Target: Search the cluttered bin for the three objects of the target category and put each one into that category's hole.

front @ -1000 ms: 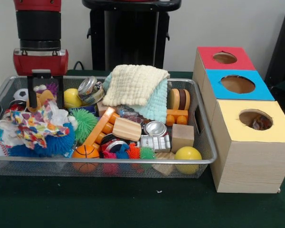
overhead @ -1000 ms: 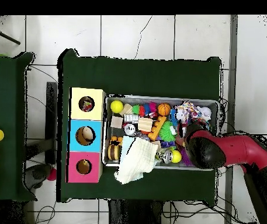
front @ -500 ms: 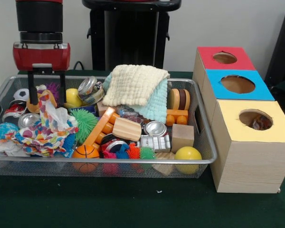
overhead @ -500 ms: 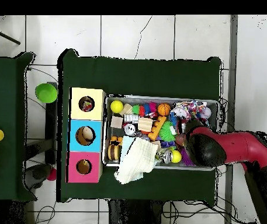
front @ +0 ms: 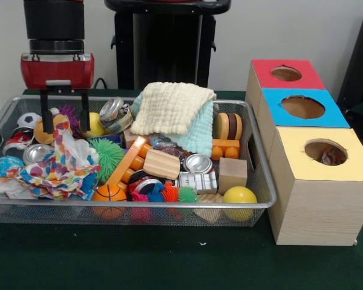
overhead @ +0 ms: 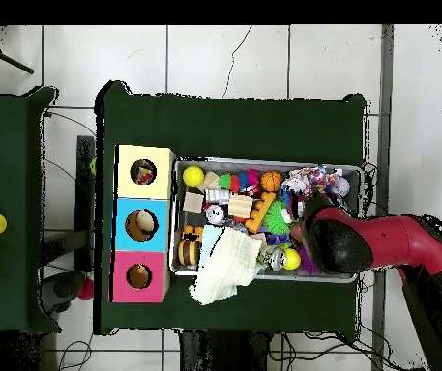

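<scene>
The wire-mesh bin (front: pixel 139 205) is full of toys. A knotted bundle of multicoloured patterned fabric (front: pixel 54 166) lies at its front left corner, with one loose end sticking up. My gripper (front: pixel 65 127) hangs just above and behind that end, open and empty, with its fingers (front: pixel 46 115) wide apart. The yellow-topped box's hole (front: pixel 325 151) is at the right, with something patterned showing inside. In the overhead view the arm's head (overhead: pixel 326 242) hides the gripper; the fabric (overhead: pixel 311 182), the bin (overhead: pixel 263 162) and the yellow hole (overhead: pixel 143 174) show.
A cream and pale-green cloth (front: pixel 172 109) is heaped at the bin's back middle. A green spiky ball (front: pixel 106 156), cans, wooden blocks and balls fill the rest. The blue-topped (front: pixel 302 107) and red-topped (front: pixel 286 74) boxes stand behind the yellow one.
The gripper has risen and shifted slightly right. The fabric, first bunched on a blue spiky ball, has spread out and settled in the bin's front left.
</scene>
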